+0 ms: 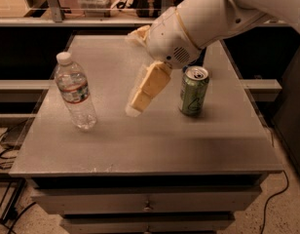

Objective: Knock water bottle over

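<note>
The water bottle point(75, 91) stands upright on the left side of the grey table top point(140, 140). It is clear and ribbed, with a white cap and a white, red and blue label band. My gripper point(140, 99) hangs over the middle of the table, to the right of the bottle and apart from it. It points down and to the left, between the bottle and the green soda can point(193, 90).
The green soda can stands upright right of the gripper. A dark can is mostly hidden behind the arm point(208, 18). The table has drawers below its front edge point(145, 206). Shelves with clutter run behind the table, and cables lie on the floor at the left.
</note>
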Controlling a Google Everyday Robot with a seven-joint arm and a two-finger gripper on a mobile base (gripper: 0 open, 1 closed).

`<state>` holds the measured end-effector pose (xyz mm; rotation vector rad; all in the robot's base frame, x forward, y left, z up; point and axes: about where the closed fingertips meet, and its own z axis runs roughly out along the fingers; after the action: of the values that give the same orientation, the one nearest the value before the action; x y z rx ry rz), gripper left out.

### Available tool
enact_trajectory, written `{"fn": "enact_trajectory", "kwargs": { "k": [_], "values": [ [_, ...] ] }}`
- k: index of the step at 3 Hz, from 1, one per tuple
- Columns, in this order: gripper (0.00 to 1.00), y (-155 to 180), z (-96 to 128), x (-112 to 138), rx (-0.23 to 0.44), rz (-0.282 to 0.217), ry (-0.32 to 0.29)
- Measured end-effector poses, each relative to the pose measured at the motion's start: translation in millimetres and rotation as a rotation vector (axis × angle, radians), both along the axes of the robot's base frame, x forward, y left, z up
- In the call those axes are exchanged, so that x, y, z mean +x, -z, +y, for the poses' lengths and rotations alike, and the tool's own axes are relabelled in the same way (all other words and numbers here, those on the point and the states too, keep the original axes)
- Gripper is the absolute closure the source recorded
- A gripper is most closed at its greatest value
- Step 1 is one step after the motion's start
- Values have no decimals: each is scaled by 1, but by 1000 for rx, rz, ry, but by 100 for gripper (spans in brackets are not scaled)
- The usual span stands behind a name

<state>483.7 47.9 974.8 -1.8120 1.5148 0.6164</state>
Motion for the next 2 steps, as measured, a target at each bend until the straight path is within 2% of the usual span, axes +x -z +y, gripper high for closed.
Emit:
{"fn": "enact_trajectory", "kwargs": {
  "k": [2],
  "values": [
    [0,22,56,16,68,29,-24]
  ]
}}
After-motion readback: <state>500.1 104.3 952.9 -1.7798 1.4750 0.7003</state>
